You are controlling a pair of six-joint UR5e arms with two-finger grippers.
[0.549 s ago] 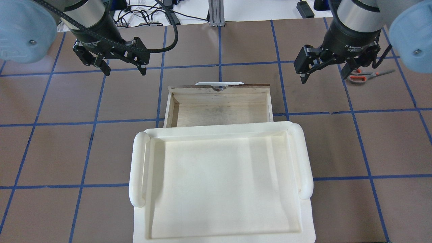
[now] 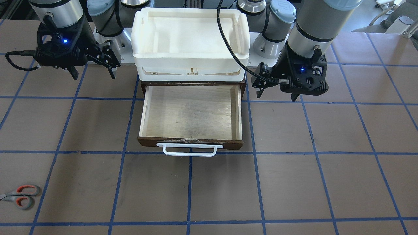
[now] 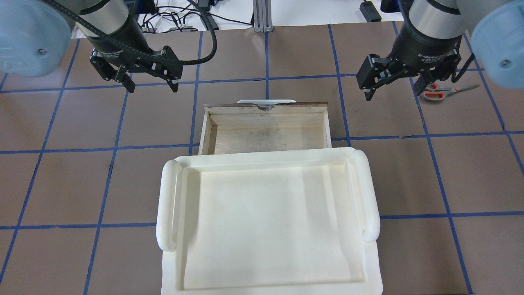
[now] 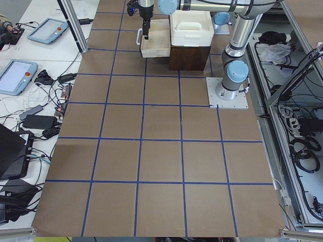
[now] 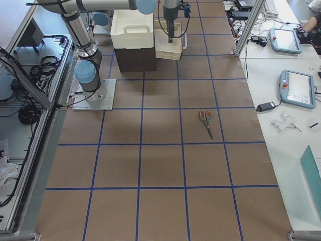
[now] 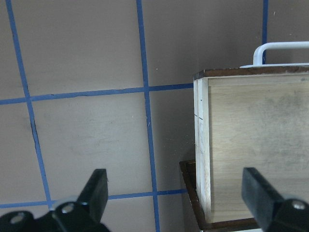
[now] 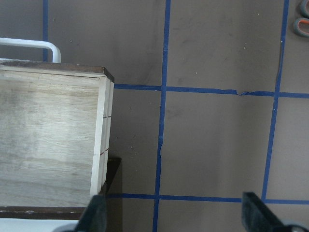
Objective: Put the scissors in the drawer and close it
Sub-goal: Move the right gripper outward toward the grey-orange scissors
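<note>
The scissors (image 2: 19, 196) lie flat on the brown mat, far from the drawer on my right side. They also show in the overhead view (image 3: 440, 93), just beyond the right gripper, and in the exterior right view (image 5: 206, 118). The drawer (image 2: 191, 111) is pulled out and empty, with its white bar handle (image 2: 189, 149) in front. My left gripper (image 3: 152, 87) is open and empty, hovering left of the drawer (image 3: 266, 131). My right gripper (image 3: 392, 94) is open and empty, hovering right of the drawer, between it and the scissors. Only the scissors' handle loops (image 7: 301, 25) show in the right wrist view.
A white plastic tray (image 3: 166, 217) sits on top of the dark cabinet (image 2: 143, 85) that houses the drawer. The mat carries a blue tape grid. Cables and tablets lie beyond the mat's far edge (image 4: 45, 30).
Both grippers have stayed where they were. The scissors and drawer have not moved.
</note>
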